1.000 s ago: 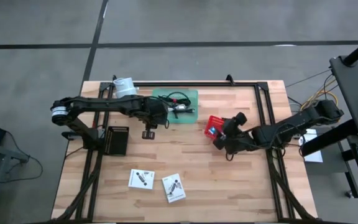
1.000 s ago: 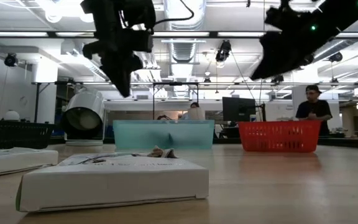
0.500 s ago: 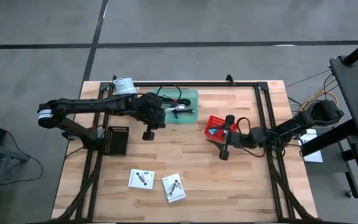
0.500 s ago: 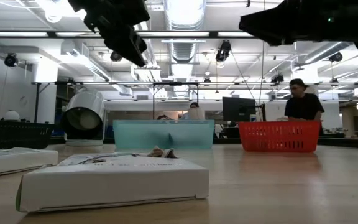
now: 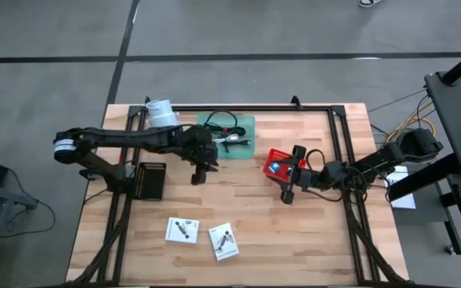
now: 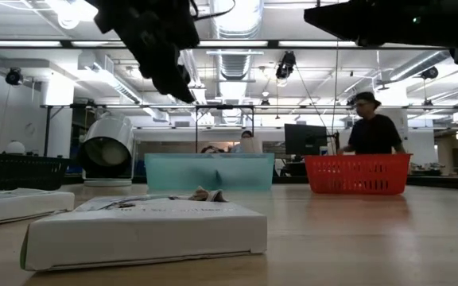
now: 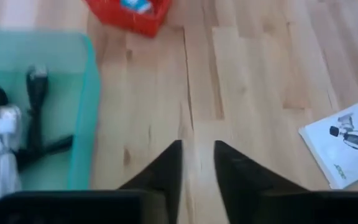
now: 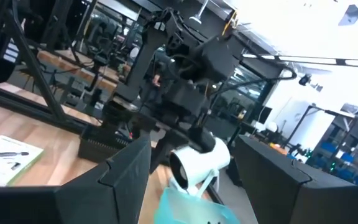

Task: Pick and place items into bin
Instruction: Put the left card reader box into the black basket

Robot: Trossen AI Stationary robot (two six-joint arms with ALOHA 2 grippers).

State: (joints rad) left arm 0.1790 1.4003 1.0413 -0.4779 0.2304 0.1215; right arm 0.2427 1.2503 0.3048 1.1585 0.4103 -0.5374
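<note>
My left gripper (image 5: 198,178) (image 7: 197,149) is open and empty above bare wood, just near of the teal bin (image 5: 229,136). The bin holds black cables (image 7: 36,118) and a silver piece (image 7: 5,143). Two white printed cards (image 5: 182,230) (image 5: 223,240) lie flat on the table toward the near edge. My right gripper (image 5: 291,174) (image 8: 191,149) is half open and empty. It lies level, pointing at the table's left, at the right side of a red basket (image 5: 276,164). No cubes show.
A white cylindrical roll (image 5: 160,112) stands at the far left, and a black box (image 5: 150,180) lies under my left arm. The red basket holds a blue and white item (image 5: 274,169). A person (image 6: 372,131) stands beyond the table. Bare wood lies between cards and grippers.
My right gripper has tipped up from slanting down to lying level and has risen. My left gripper has risen and shifted a little toward the table's right edge. The person behind the table has walked leftward in the low view.
</note>
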